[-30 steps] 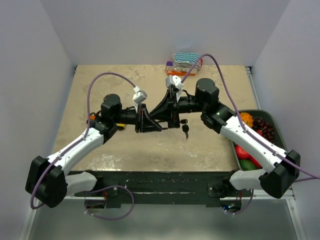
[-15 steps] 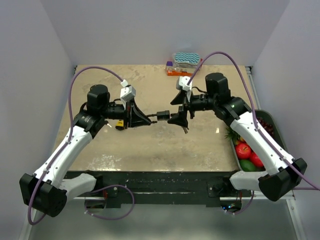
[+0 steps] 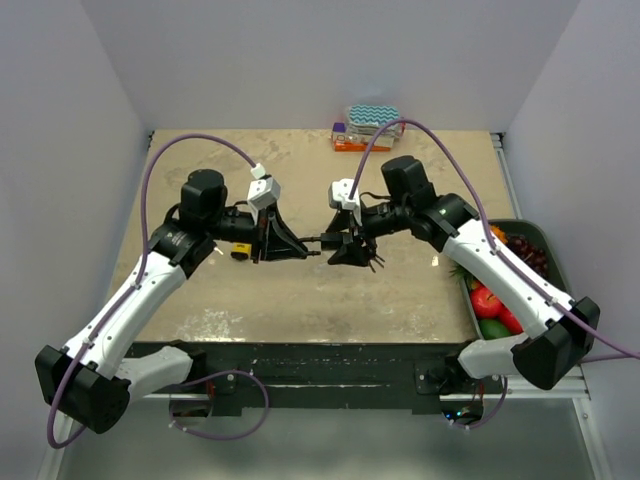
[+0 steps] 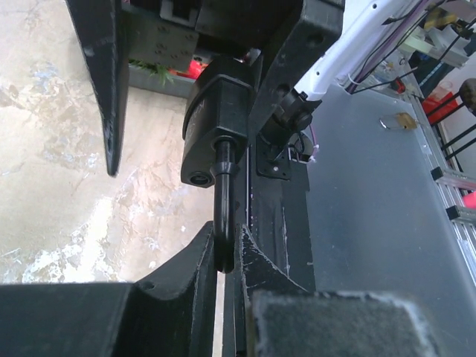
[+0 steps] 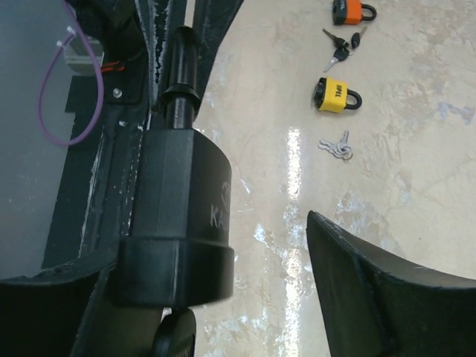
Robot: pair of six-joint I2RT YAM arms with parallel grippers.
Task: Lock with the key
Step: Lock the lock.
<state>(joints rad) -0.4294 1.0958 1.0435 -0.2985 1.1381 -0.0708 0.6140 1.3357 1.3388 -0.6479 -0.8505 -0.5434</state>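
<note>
A black padlock (image 3: pixel 328 240) hangs in the air between the two arms. My left gripper (image 4: pixel 224 256) is shut on its shackle (image 4: pixel 222 201), and the lock body (image 4: pixel 218 123) points away from it. My right gripper (image 5: pixel 223 297) is open around the lock body (image 5: pixel 186 216): one finger lies along the body's side, and the other finger (image 5: pixel 387 297) stands well apart. A black key head (image 5: pixel 172 336) shows just under the body's end. In the top view the right gripper (image 3: pixel 340 246) meets the left gripper (image 3: pixel 310 243) over the middle of the table.
On the table lie a yellow padlock (image 5: pixel 336 95), an orange padlock (image 5: pixel 349 11), a black key bunch (image 5: pixel 338 46) and silver keys (image 5: pixel 336 149). A tray of fruit (image 3: pixel 548 262) sits at the right edge. A small box (image 3: pixel 365 125) stands at the back.
My right gripper let go and opened, drew back to the right, then came left again around the lock body. The left gripper kept the shackle throughout.
</note>
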